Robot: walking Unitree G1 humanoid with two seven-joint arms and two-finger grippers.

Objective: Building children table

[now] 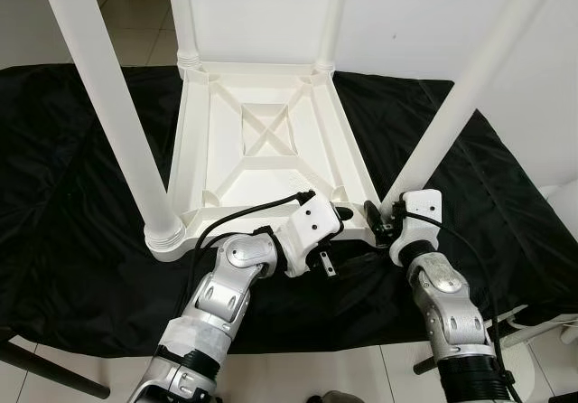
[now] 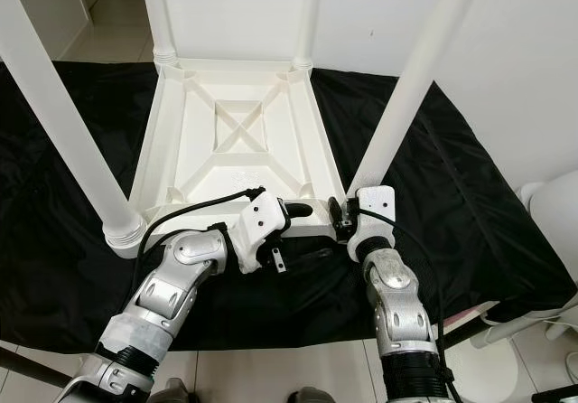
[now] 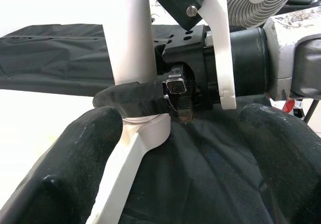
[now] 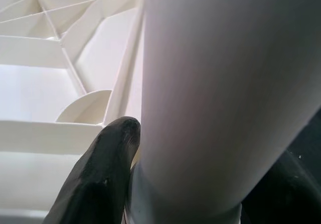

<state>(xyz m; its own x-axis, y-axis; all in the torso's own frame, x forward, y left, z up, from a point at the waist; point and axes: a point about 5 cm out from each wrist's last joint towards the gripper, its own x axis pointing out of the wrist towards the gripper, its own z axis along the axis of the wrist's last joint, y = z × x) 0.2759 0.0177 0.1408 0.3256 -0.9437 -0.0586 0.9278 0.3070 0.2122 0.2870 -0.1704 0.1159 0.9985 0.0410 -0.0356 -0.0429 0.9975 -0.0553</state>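
Right gripper [image 1: 379, 218] fingers clasp the leg [image 1: 452, 114] (at its base); left gripper [image 3: 175, 133] apparently spread wide.

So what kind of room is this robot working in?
Probably a room in a home, used as an assembly spot. A white plastic table lies upside down with its legs up on a black sheet spread over a work table, beside a plain white wall.
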